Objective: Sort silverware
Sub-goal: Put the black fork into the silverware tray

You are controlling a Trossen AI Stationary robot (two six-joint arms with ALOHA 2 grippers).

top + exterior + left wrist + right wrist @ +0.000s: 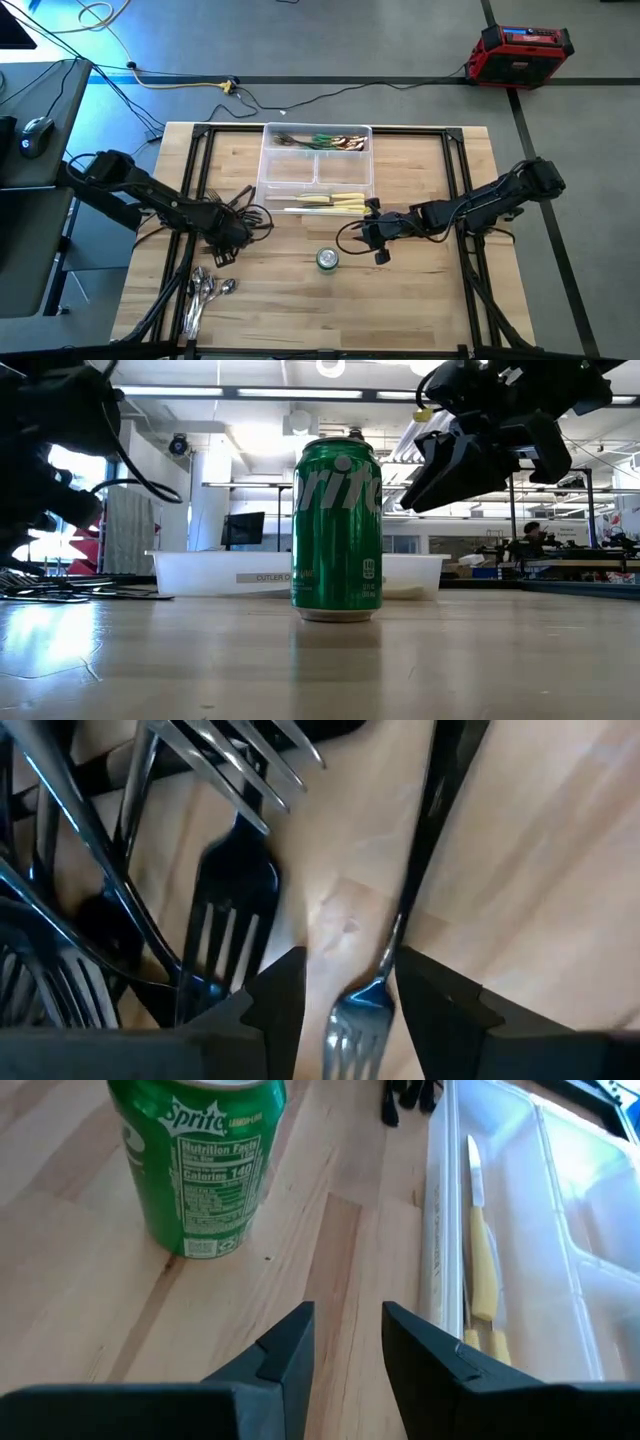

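Forks heaped at table left, spoons nearer front, knives in tray. My left gripper part-open, straddling one fork, not clamped yet. Thin, stiff, slick metal, tangled; pinch mid-handle. Right gripper open, empty, by can.

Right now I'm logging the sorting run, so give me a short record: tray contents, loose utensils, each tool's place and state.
tray: green-handled pieces in far compartment; cream-handled knives in near one
loose forks: dark pile on table, left of tray
loose spoons: cluster near front-left edge
green can: upright, in front of tray
left tool: open, one fork between its fingers, at fork pile
right tool: open, empty, above the table between can and tray
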